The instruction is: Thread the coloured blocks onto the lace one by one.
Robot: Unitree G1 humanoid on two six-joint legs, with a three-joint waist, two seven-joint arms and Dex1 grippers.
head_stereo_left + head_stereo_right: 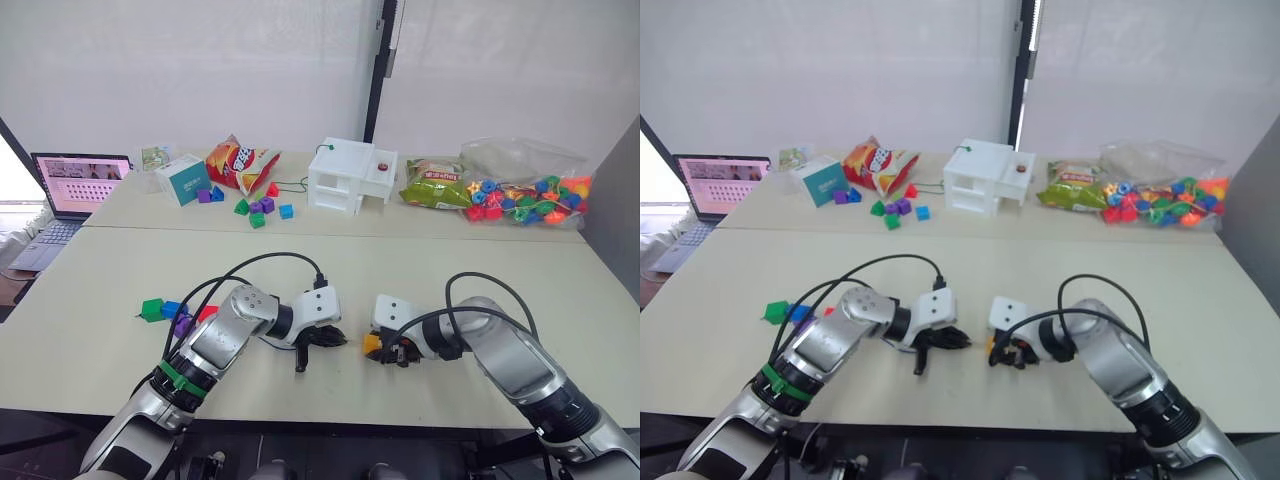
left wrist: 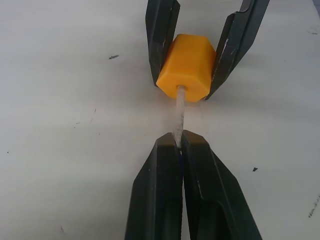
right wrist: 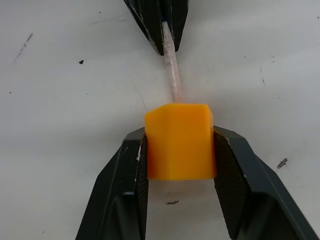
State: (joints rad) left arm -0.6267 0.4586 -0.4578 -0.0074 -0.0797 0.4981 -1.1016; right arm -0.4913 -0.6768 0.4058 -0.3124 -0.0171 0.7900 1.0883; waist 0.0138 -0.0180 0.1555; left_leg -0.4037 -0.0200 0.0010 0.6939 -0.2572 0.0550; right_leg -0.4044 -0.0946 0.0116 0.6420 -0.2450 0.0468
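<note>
The left claw faces the right claw, which holds a yellow block.

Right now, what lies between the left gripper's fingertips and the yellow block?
The lace's stiff pale tip bridges it, running from the shut left gripper into the yellow block, seen in both wrist views.

The chunky yellow-orange plastic block sits low over the bench, the thin lace's stiff pale tip entering its hole; green, blue and red blocks lie clustered aside.
</note>
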